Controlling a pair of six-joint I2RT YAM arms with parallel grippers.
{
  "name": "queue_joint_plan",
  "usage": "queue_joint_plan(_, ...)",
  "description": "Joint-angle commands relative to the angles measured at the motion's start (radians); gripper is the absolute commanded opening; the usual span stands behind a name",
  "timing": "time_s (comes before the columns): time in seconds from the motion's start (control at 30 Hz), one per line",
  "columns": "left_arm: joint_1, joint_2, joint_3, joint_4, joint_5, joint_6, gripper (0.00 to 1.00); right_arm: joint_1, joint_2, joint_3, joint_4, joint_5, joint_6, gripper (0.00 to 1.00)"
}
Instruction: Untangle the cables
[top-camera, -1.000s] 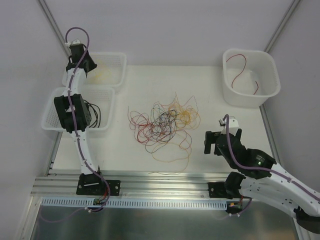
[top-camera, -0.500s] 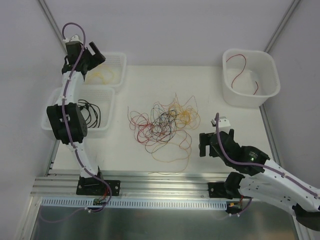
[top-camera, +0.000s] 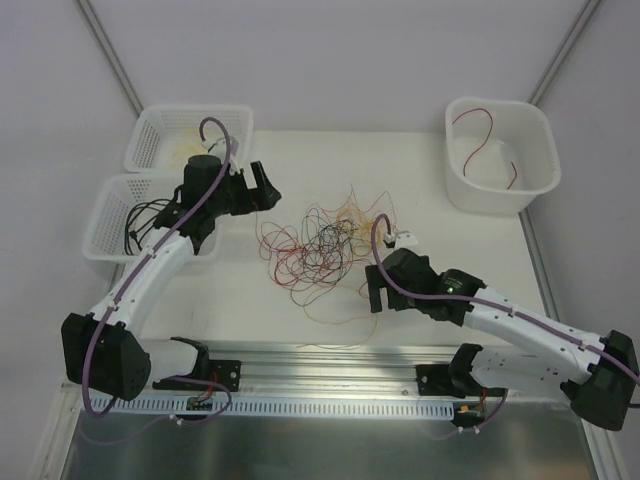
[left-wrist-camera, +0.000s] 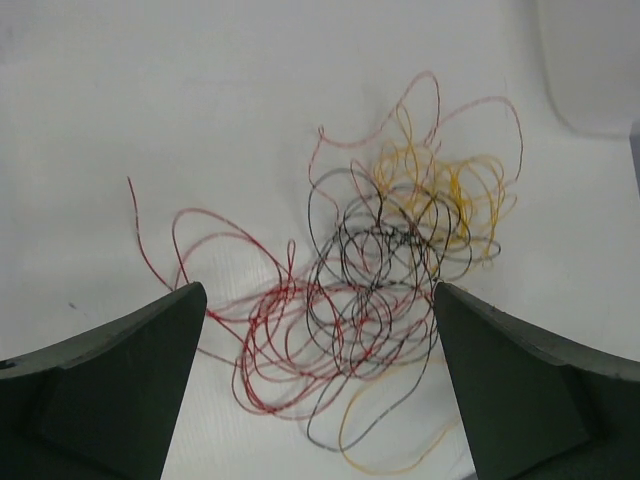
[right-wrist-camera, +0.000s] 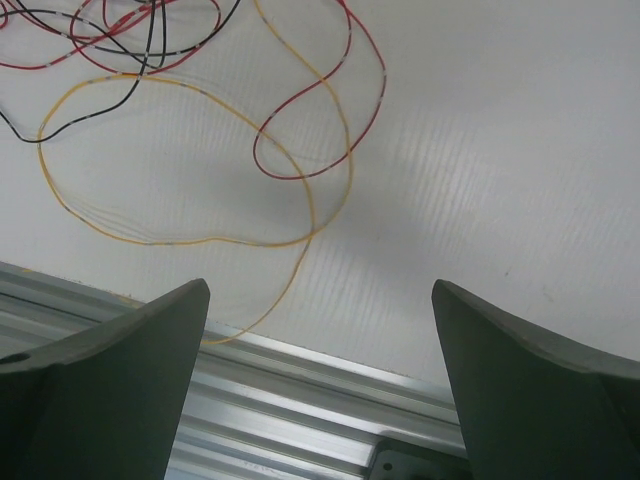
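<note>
Cables (top-camera: 325, 245): a loose tangle of red, black and yellow-orange wires lying at the centre of the counter (top-camera: 480, 260); black loops crowd the middle, red spreads toward 8 o'clock, yellow-orange bunches toward 1 o'clock
Stray loops: in the right wrist view a big yellow-orange loop (right-wrist-camera: 200, 160) and a red loop (right-wrist-camera: 330, 110) lie flat and cross each other at the tangle's 6 o'clock edge; the yellow tail reaches the aluminium rail (right-wrist-camera: 300, 390)
Left end effector (top-camera: 262, 187): at 10 o'clock of the tangle, just beside its outer strands, pointing toward it; fingers (left-wrist-camera: 120, 390) spread wide, nothing between them, the tangle framed in the gap
Right end effector (top-camera: 373, 290): at 4 o'clock of the tangle, over its outer loops; fingers (right-wrist-camera: 530, 390) spread wide and holding nothing, bare counter and rail below
Far basket (top-camera: 150, 125): white mesh, at 10 o'clock of the counter, with pale yellow wires (top-camera: 190, 152) inside
Near basket (top-camera: 100, 215): white mesh, touching the far basket on its 6 o'clock side, with a black wire (top-camera: 150, 215) coiled inside; the left arm crosses above it
Tub (top-camera: 540, 130): white, rounded, at 2 o'clock of the counter, well apart from the tangle, with one red wire (top-camera: 487, 140) curled inside
Contact: neither end effector touches a strand
</note>
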Motion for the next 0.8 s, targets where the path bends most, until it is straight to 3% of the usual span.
queue_joint_plan(0.0,-0.073,-0.070,-0.074,-0.060,0.051,0.035,0.99,-0.024,0.082,0.032,0.104,-0.083,0.008,0.98)
queue_joint_plan(0.27,-0.194,-0.050,-0.088,-0.225,0.091,0.179,0.99,-0.066,0.282,0.035,0.196,-0.147,0.017,0.89)
queue_joint_plan(0.57,-0.201,0.011,-0.124,-0.234,0.085,0.240,0.99,-0.080,0.503,0.092,0.224,-0.149,0.034,0.78)
queue_joint_plan(0.77,-0.201,-0.001,-0.117,-0.242,0.072,0.248,0.99,-0.092,0.606,0.140,0.233,-0.141,0.028,0.60)
